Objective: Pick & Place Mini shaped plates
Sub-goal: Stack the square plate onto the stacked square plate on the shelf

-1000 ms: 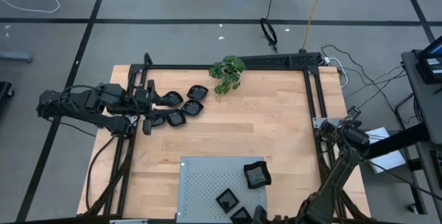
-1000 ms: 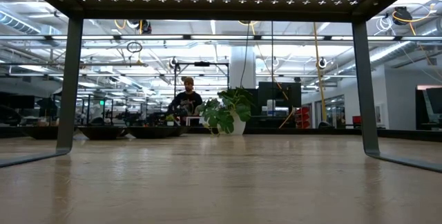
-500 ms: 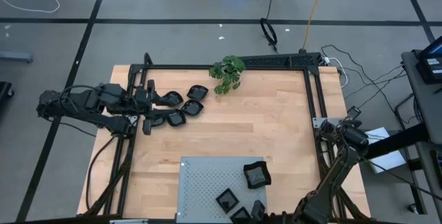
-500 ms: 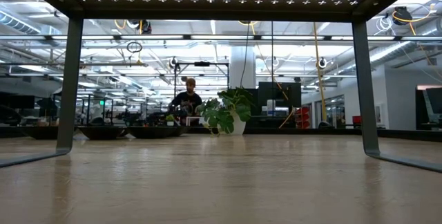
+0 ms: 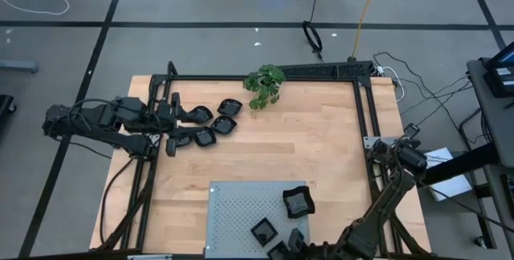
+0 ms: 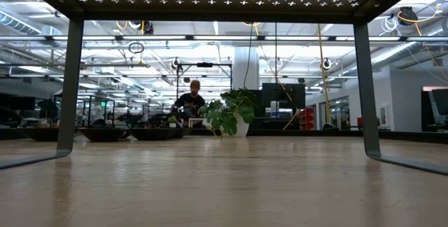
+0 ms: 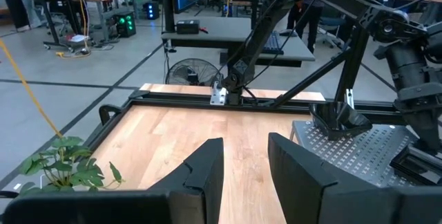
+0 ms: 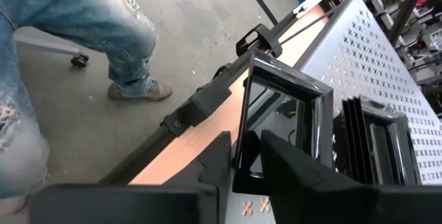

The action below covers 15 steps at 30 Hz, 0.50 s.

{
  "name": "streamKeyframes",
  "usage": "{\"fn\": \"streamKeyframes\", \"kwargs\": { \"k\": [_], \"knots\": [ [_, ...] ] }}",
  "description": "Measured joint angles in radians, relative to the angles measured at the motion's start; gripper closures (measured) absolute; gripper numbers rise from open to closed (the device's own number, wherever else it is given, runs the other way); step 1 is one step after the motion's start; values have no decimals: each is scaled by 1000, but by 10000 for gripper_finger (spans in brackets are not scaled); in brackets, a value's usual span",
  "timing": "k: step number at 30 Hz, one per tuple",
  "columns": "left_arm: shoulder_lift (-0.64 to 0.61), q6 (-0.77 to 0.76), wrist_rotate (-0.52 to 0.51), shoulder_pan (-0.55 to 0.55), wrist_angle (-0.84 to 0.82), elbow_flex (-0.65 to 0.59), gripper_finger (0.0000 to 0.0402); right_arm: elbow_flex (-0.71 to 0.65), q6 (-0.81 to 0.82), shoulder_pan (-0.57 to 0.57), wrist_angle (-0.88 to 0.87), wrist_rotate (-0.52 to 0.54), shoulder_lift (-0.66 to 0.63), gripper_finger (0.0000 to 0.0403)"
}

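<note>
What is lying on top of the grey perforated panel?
On the perforated panel, three black mini plates show: one square plate, a smaller one, and a third at the edge. The right gripper covers anything beneath it.

- Bare table (image 5: 305, 148) lies open across the middle.
- Plant (image 5: 265, 85) blocks the far edge.
- Plates (image 5: 215, 123) crowd the far left.
- Perforated panel (image 5: 241, 212) fills the near edge.
</note>
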Motion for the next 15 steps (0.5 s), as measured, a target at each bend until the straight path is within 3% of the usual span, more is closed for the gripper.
{"fn": "streamKeyframes", "kwargs": {
  "k": [9, 15],
  "knots": [
    [0, 0, 0, 0, 0, 0, 282, -1, -17, 10, 24, -2, 0, 389],
    [0, 0, 0, 0, 0, 0, 282, -1, -19, 22, 25, -33, -23, 400]
  ]
}}
